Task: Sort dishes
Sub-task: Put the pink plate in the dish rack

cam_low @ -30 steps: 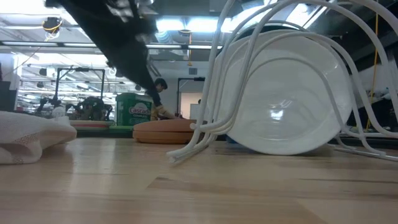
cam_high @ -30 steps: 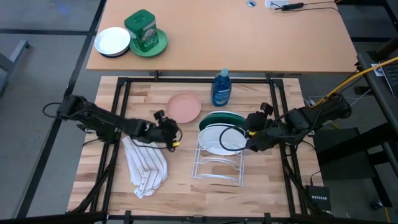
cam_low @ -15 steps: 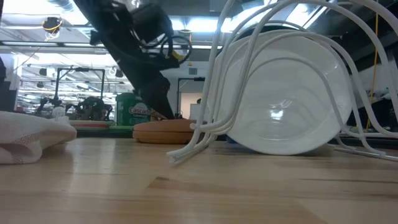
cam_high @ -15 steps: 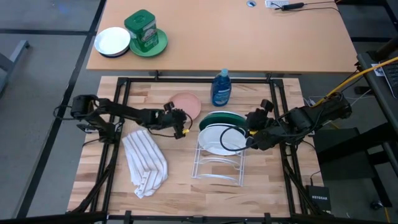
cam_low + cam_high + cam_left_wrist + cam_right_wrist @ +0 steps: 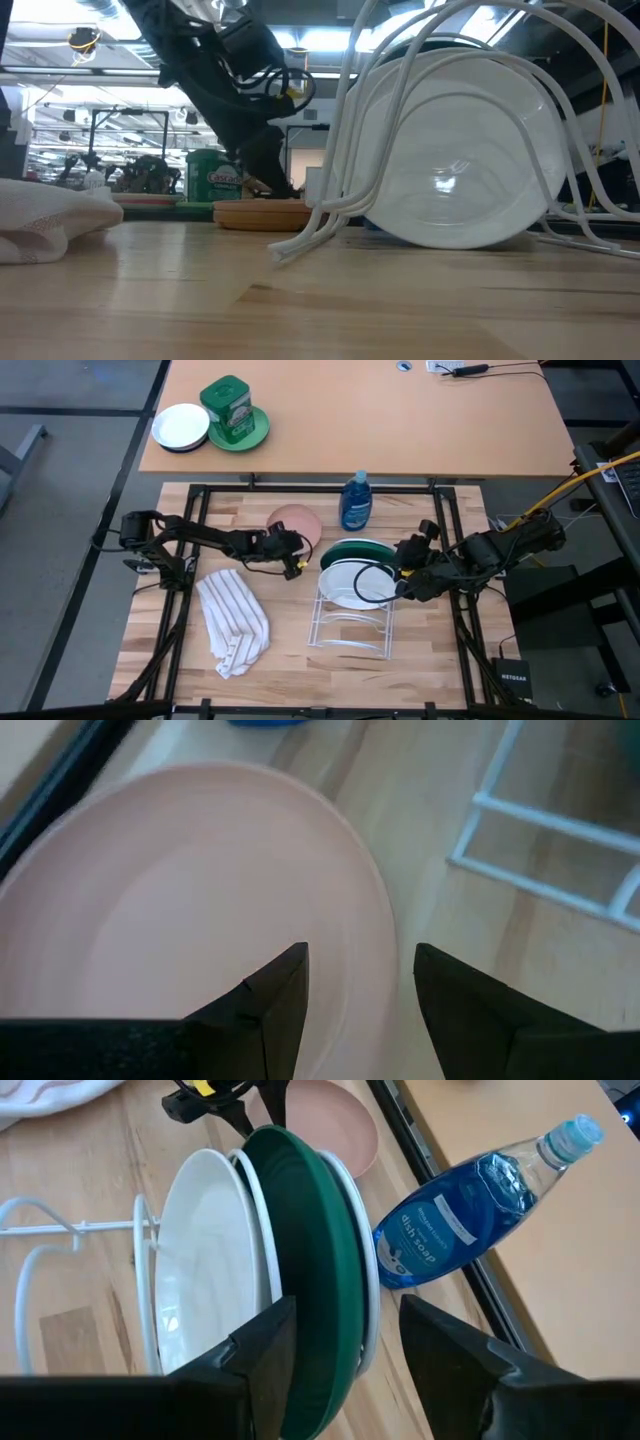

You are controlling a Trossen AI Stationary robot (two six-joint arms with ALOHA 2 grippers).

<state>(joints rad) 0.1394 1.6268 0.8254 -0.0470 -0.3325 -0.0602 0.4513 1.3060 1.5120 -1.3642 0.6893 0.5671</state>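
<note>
From the high view, I have the left gripper (image 5: 296, 560) at the lower right edge of the salmon pink plate (image 5: 293, 521), which lies flat on the desk (image 5: 180, 660) just left of centre. The white plate (image 5: 350, 586) and the dark green plate (image 5: 352, 549) already stand in the wire rack (image 5: 350, 632), right of centre. The right gripper (image 5: 398, 582) sits at the rack's right side, above those plates. I see no brown plate in this view.

In the low view, the pink plate (image 5: 262, 212) rests low and flat at left centre, with my left arm coming down onto its right end. The white plate (image 5: 462, 160) fills the right half, upright between the rack wires (image 5: 340, 170).

The left wrist view tells me most: the fingers (image 5: 268, 995) are open to a moderate gap, and the plate rim (image 5: 375, 920) runs between them. To grip well I would lower until one finger slips under the rim, then close gently, since a flat plate may slide away across the wood.

In the right wrist view, the fingers (image 5: 262, 1350) stand wide apart, hovering above the racked plates; the dish soap bottle (image 5: 470, 1220) lies at right. I'd keep this arm out of the empty slots.
</note>
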